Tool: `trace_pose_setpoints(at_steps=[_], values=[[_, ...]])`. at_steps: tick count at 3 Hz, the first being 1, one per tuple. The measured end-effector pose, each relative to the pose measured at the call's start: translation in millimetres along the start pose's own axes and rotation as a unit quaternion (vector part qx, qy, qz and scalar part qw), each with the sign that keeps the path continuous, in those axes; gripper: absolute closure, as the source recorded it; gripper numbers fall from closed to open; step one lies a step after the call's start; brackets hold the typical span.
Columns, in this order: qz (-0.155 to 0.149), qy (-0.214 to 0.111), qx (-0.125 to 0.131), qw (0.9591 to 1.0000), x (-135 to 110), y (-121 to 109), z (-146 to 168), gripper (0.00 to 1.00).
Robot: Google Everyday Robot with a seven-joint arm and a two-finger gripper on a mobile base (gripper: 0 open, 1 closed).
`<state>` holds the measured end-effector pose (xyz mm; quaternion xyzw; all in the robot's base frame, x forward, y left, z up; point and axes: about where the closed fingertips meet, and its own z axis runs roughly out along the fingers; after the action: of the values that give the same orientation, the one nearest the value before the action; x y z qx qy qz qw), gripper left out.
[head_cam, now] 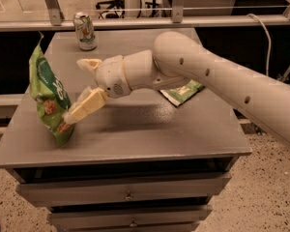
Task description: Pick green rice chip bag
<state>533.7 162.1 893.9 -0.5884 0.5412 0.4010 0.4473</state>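
The green rice chip bag stands upright at the left edge of the gray table, its top corner pinched to a point and leaning slightly outward. It is puffy and bright green, with a darker green band running down its face, white lettering on that band, and round brownish pictures lower down. Its bottom sits close to the table's front-left corner.

The gripper is just to the right of the bag, reaching in from the right above the tabletop. Its two pale fingers are spread wide apart and hold nothing. The upper finger points up and left, clear of the bag. The lower finger slants down and left, with its tip at the bag's right edge near the brownish pictures. Whether that tip presses the bag or only overlaps it cannot be told.

The arm crosses the table and is cut off at the right edge. Behind it lies a flat bag, green and white, partly covered by the arm, with a good part of it showing. A can stands at the table's back-left, well apart from the rice chip bag; its label cannot be read, nor can the bag's lettering. Below the tabletop are drawers — the lowest is cut off at the bottom.
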Motion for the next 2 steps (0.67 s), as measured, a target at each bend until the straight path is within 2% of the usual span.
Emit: trace_pose_setpoints(at_steps=[1,2], values=[[0.026,-0.021,-0.048,0.9983,-6.3,10.6,25.5,0.23],[0.047,-0.032,-0.069,0.9960,-6.5,16.3,34.4,0.54]])
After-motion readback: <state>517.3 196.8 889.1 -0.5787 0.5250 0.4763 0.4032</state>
